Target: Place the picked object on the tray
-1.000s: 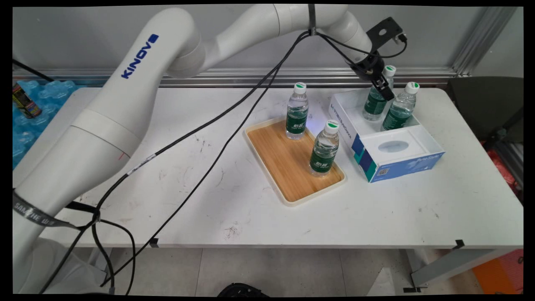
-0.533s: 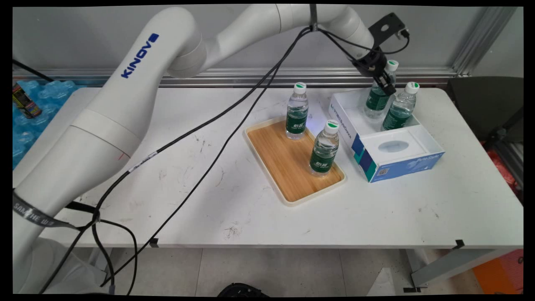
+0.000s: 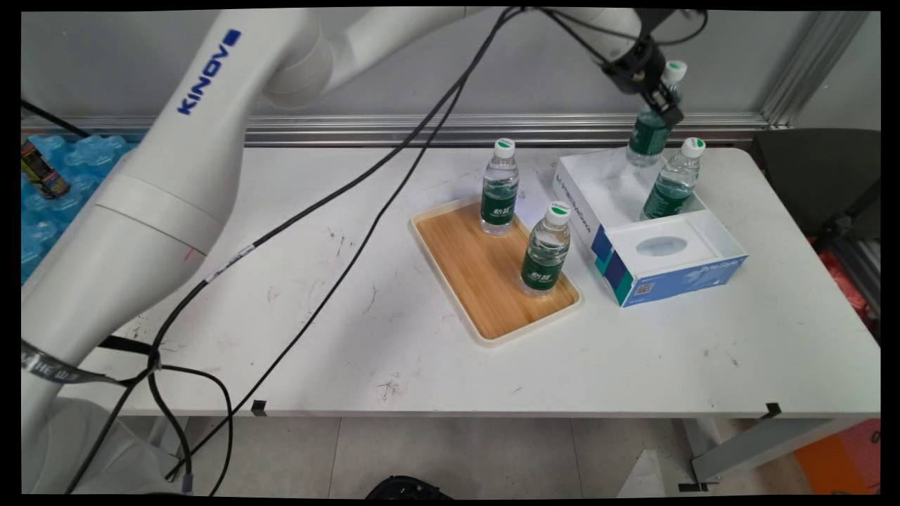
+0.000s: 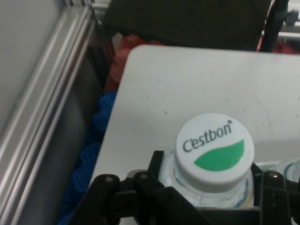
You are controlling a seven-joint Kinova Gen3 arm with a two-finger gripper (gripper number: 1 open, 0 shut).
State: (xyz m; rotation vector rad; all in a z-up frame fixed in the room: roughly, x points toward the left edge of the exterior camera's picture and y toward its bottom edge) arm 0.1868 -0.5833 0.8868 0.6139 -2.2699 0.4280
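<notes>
Black gripper (image 3: pixel 657 95), near the top right of the main view, is clamped on the neck of a water bottle (image 3: pixel 650 133) just under its white cap (image 3: pixel 675 70). That bottle hangs in the air, slightly tilted, above the far end of the white box (image 3: pixel 636 270), clear of the box floor. In the hand view the same gripper (image 4: pixel 206 197) rises from the bottom edge with its fingers (image 4: pixel 154 164) pressed to either side of the bottle (image 4: pixel 211 190); the cap (image 4: pixel 214 146), lettered "C'estbon" over a green leaf, fills the lower centre. Beyond it lie the table (image 4: pixel 197 84) corner and a metal rail along the wall.

A second bottle (image 3: pixel 671 179) with a green label stands upright in the open far compartment of the box, by its right wall. The near part of the box is a closed top with an oval opening (image 3: pixel 661 246); its blue side faces the camera.

Just left of the box lies a wooden tray (image 3: pixel 467 281) with a pale rim. Two more bottles stand upright on it: one (image 3: pixel 499 188) at the far corner, one (image 3: pixel 545 249) near the right edge, close to the box. Black cables (image 3: pixel 337 204) hang from the arm across the white table (image 3: pixel 422 365).
</notes>
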